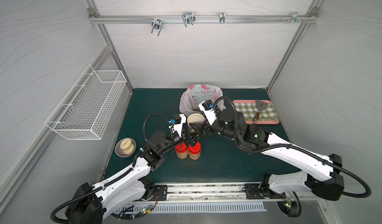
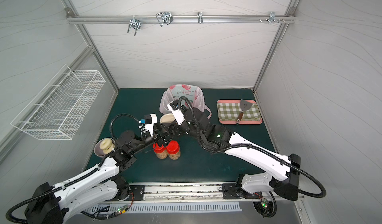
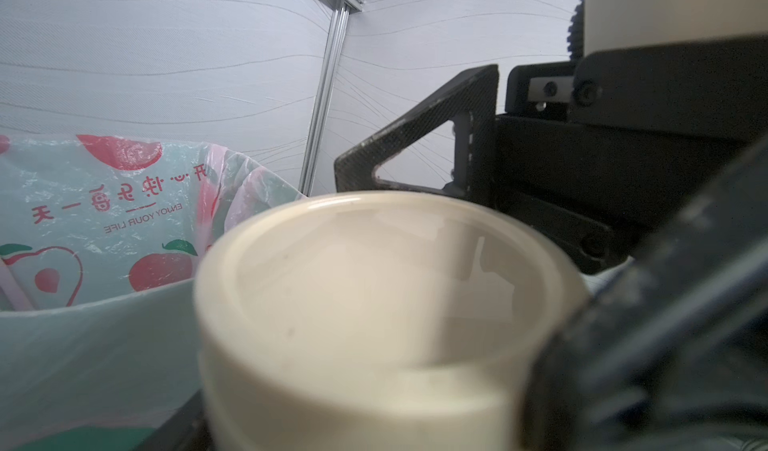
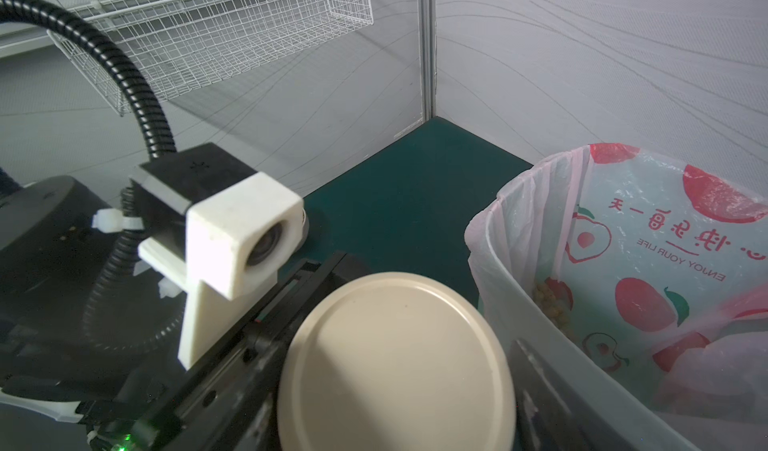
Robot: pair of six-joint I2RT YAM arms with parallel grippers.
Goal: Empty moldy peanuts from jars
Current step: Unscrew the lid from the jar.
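Left gripper (image 1: 192, 131) is clamped on the body of the beige-lidded jar (image 1: 195, 119), lid on, just beside the lined bin (image 4: 523, 316); right gripper (image 1: 200, 127) is at the lid, grip or release cannot be told; two red-lidded jars (image 1: 194, 148) stand capped, touching, on the green mat (image 1: 217, 167), holding moldy peanuts (image 1: 194, 156); some kernels lie in the bin.

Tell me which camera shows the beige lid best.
Right wrist view: the beige lid fills the foreground, nearly its whole top face sharp, beside the bin. The left wrist view shows it close but blurred, seen from the side. In both top views it is small and partly hidden by the right arm.
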